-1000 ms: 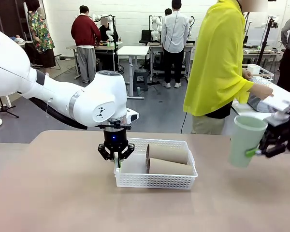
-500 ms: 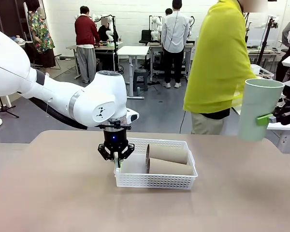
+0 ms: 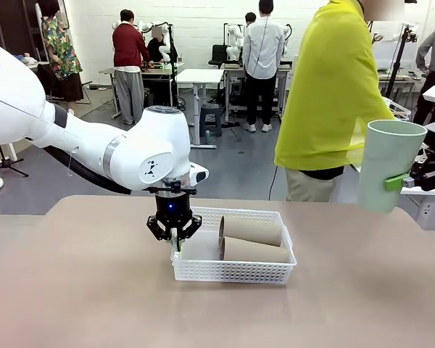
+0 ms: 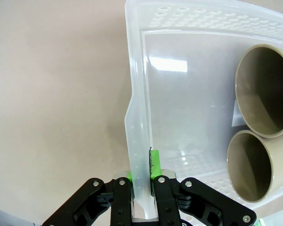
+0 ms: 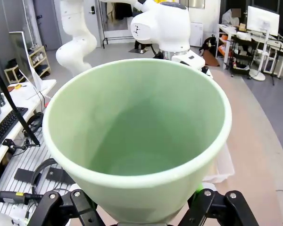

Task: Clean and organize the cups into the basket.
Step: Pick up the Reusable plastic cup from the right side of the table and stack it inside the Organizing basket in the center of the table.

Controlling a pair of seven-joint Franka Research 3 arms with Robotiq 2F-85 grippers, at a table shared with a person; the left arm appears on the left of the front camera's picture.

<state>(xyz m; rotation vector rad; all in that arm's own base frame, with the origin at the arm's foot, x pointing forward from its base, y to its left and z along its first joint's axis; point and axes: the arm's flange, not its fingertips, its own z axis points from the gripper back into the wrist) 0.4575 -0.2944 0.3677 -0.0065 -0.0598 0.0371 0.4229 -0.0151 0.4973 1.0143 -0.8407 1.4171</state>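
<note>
The shallow white perforated plastic basket (image 3: 235, 272) on the desk (image 3: 94, 290) holds two taupe-brown tapered tumblers (image 3: 252, 230) lying sideways; the left end effector (image 3: 175, 245) pinches its wall. The right end effector (image 3: 400, 180) grips the upright pale mint-green tumbler (image 3: 386, 163), aloft.

txt: none legible | labels/brands/nos: none | signs: none readable

Bright, even light is being thrown from overhead, and only a faint, soft shadow is cast on the counter (image 3: 80, 290) beneath the basket (image 3: 232, 272). In the left wrist view a white patch of glare is caught on the basket floor (rectangular, crisp-edged), and the rim is bowed by the wide lens. In the right wrist view the mint cup (image 5: 132, 136) is rendered slightly soft, so near the lens, and the room behind is curved at the edges.
</note>
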